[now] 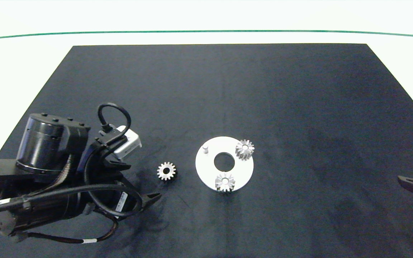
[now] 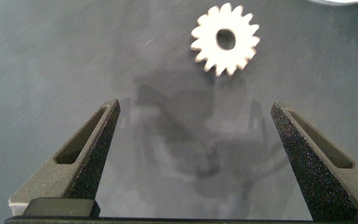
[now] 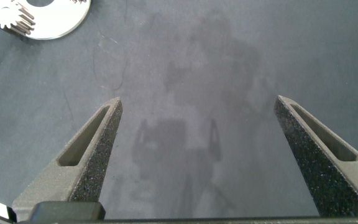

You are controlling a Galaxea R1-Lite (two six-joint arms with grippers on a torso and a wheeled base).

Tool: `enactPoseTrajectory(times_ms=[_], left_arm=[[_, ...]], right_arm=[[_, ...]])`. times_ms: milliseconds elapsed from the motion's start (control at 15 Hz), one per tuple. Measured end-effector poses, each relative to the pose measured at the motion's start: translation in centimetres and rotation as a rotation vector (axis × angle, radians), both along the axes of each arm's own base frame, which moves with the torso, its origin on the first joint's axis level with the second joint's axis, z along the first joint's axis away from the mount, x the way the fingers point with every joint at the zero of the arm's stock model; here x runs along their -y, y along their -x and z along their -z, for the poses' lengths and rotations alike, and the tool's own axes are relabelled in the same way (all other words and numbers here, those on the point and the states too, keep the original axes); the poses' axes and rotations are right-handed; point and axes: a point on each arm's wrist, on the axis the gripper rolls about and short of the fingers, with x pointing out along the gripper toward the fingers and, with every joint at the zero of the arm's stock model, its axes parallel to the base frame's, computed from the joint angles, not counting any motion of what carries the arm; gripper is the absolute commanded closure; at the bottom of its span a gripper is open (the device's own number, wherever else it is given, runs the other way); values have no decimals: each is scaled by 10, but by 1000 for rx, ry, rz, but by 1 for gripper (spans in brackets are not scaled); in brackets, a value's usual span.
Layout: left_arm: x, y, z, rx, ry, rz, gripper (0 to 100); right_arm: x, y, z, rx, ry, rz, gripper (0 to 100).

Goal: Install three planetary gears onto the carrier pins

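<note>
Black mat (image 1: 228, 89) laid on a white desk (image 1: 31, 50), crossed by a green line.
Two planetary gears (image 1: 244, 149) are seated on the white disc (image 1: 206, 168); one (image 1: 166, 171) lies beside it, before the released left gripper (image 2: 194, 155). The right gripper (image 3: 197, 152) is parked, spread wide.

You only get the tip of the right gripper (image 1: 412, 183) in the head view; the rest runs off the edge on the far side of the white disc (image 1: 206, 170) from the loose gear (image 1: 166, 171). Left gripper (image 1: 152, 198): both fingertips show near that gear. In the right wrist view the disc (image 3: 55, 22) and the gear on it (image 3: 8, 17) are clipped by the frame. Left wrist view catches just a sliver of disc rim (image 2: 335, 2). Pins under the two seated gears are covered.
</note>
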Motion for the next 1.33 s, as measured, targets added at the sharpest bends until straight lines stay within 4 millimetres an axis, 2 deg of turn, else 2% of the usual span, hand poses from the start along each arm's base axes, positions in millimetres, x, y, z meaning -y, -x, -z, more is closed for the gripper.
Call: enactPoseTrajectory(times_ms=[600, 1333], left_arm=[[21, -29, 4, 18, 11, 9, 0], [29, -30, 11, -6, 7, 22, 23]], right_arm=[[0, -1, 0, -2, 1, 1, 0], [-3, -7, 3, -25, 10, -1, 0]])
